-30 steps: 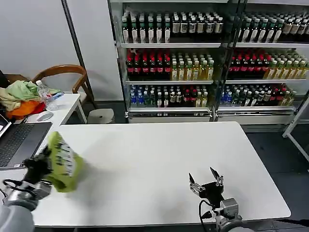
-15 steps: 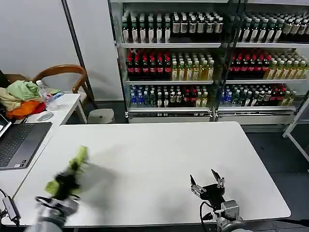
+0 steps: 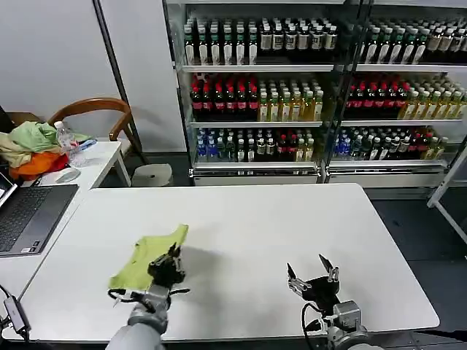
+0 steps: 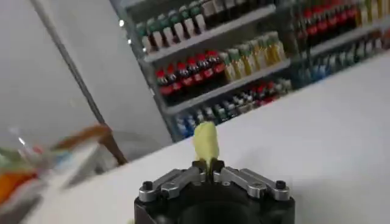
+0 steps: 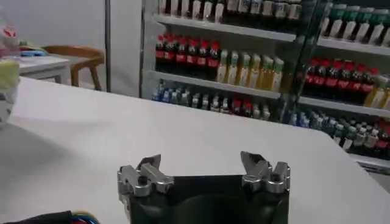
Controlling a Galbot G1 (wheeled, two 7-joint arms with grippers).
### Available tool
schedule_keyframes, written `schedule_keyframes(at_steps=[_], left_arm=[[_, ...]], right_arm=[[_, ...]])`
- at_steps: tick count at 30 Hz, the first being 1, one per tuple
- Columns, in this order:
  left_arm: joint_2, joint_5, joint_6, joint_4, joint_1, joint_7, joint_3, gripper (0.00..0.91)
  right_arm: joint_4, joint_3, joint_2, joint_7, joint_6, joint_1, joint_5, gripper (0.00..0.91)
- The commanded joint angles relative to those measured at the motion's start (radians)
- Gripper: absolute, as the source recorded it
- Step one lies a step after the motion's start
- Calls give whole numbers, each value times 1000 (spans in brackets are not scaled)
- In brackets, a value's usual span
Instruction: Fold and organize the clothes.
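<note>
left tool (image 3: 169,262) pinches T-shirt (image 3: 146,256) edge, to spread it on counter (image 3: 292,219) (my guess) | right tool (image 3: 314,278) gapes empty, parked near edge

Table: a white rectangular table (image 3: 292,233) stands in front of stocked drink shelves.
T-shirt: a lime yellow-green T-shirt (image 3: 146,255), bunched, sits over the table's near left part, pinched in the left gripper (image 3: 169,264).
Side table: a smaller white table (image 3: 98,157) at far left carries a laptop (image 3: 29,215).
</note>
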Motion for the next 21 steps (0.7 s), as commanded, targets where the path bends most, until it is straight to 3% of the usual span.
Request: schedule_keyframes(at_steps=[1,8,12,15,19,21], left_arm=[[-161,-539,-33,116,-204,-113,82,907],[-158,-561,-168,128,-226,-27,62,907],[-131,-547,-190,72,-207,13,30,907],[-50,-383,-285,43,-168,111,-61,907],[64,-173,-452,111,-66,284,-286,907],[92,-126,-488,141,-15,312,-387,907]], right_arm=[[-4,2,4,-5,-4,17,0,907],[-14,-1,13,-16,-17,52,-1,907],[-31,-10,26,-29,-20,83,-2,907],[-60,-22,38,-51,2,119,-1,907],[-120,-56,76,-80,18,195,21,907],[-142,-92,109,-96,-11,239,114,907]])
